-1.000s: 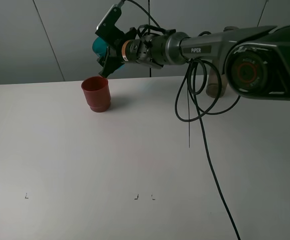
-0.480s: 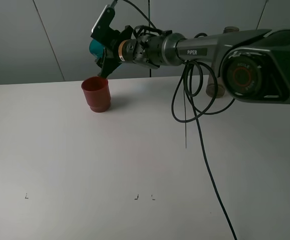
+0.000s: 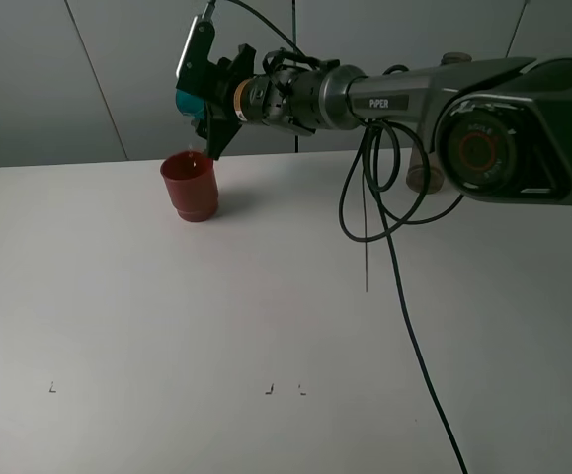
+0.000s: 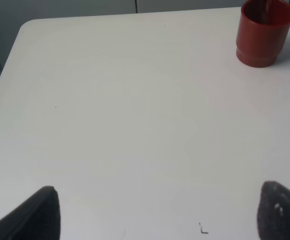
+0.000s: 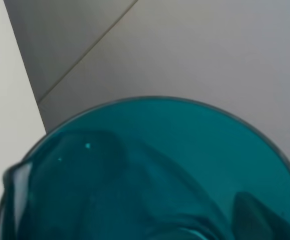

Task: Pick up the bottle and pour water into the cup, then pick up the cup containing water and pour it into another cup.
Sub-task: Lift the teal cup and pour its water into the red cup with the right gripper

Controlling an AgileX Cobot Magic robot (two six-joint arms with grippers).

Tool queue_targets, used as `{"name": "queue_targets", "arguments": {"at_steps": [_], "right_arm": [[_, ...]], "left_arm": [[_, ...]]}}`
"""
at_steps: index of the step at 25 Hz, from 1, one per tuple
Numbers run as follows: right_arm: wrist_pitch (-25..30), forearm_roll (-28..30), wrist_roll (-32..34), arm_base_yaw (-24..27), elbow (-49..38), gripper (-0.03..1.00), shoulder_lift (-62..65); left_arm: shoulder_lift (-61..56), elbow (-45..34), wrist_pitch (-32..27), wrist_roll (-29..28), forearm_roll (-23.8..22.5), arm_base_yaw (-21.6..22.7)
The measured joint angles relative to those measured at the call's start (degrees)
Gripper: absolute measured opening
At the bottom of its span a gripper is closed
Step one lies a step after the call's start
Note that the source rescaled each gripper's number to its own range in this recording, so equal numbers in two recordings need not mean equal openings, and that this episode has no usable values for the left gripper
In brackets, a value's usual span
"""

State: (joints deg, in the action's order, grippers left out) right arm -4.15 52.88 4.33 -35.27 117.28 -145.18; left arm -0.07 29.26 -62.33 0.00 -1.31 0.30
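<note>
Over the last second the teal cup (image 3: 188,100) has been held at about the same height above the red cup (image 3: 190,186) and rolled further over, so that its mouth is now turned down toward the red cup's far rim. It is clamped in the right gripper (image 3: 203,111), whose jaws are closed on its wall. In the right wrist view the teal cup (image 5: 150,175) fills the frame, and a dark finger is seen through its wall. A thin stream of water is running into the red cup.

The steeper tilt is judged to mean that the second pour is in hand or near its end. The first pour is taken as done.

The bottle (image 3: 424,180) is glimpsed well to the right of the red cup, mostly hidden behind the arm. The left gripper (image 4: 162,212) is held apart and empty over the table (image 4: 134,125), well away from the red cup (image 4: 263,33).
</note>
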Motion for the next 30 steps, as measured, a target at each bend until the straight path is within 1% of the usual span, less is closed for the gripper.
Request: {"name": "queue_targets", "arguments": {"at_steps": [3,7,14,22,30], "right_arm": [[0.7,0.0,-3.0,0.0,0.0,0.04,0.0],[1.8,0.0,-5.2,0.0,0.0,0.04,0.0],[1.8,0.0,-8.3,0.0,0.0,0.04,0.0],[1.8,0.0,-13.8,0.0,0.0,0.04,0.0],[1.7,0.0,-18.0,0.0,0.0,0.04,0.0]], "left_arm": [[0.0,0.0,0.0,0.0,0.0,0.0],[0.0,0.0,0.0,0.0,0.0,0.0],[0.0,0.0,0.0,0.0,0.0,0.0],[0.0,0.0,0.0,0.0,0.0,0.0],[0.0,0.0,0.0,0.0,0.0,0.0]]}}
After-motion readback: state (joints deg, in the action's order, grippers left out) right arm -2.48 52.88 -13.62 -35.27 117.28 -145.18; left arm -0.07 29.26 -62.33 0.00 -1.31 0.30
